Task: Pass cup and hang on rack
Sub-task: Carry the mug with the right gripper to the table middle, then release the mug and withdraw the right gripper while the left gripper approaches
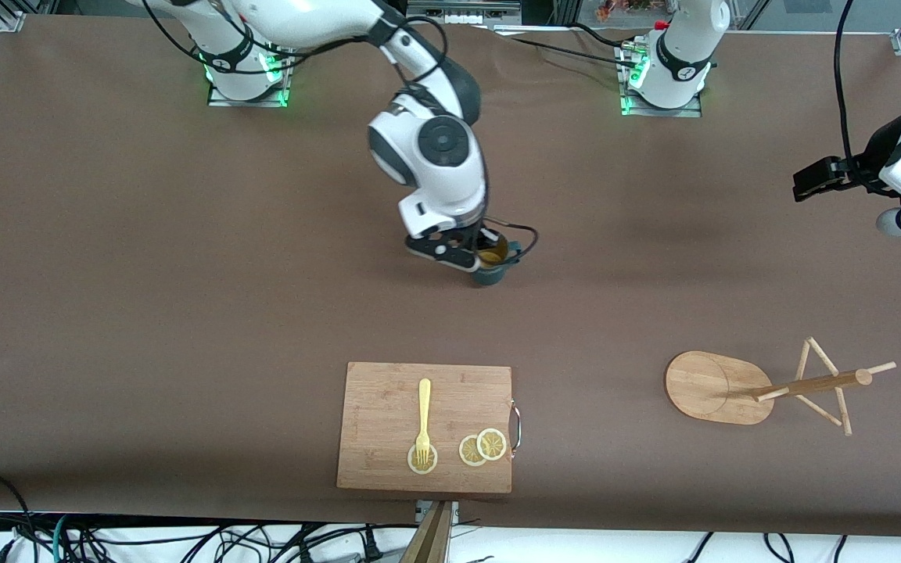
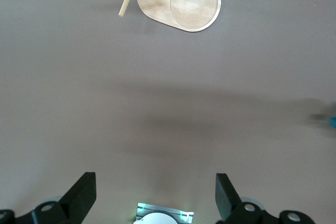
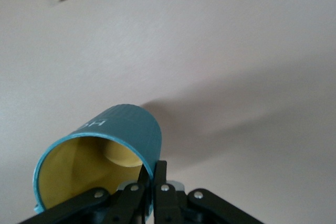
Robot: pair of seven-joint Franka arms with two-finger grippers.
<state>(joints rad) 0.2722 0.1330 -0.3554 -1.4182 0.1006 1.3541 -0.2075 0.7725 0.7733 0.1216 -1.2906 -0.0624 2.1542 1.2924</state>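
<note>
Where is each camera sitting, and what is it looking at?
Front view: high across the table, facing both arms; right gripper holds the small dark teal cup.
Left wrist view: on the left arm, looking down at the light wooden rack; left gripper is open.
Right wrist view: on the right arm, looking into the cup.
Shared: front and left wrist views show the rack.

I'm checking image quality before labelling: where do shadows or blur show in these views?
Front view: soft arm shadows on the table, everything sharp. Left wrist view: broad faint shadow bands, a blurred smear at one edge. Right wrist view: the cup casts a soft shadow; the right gripper is slightly soft.
</note>
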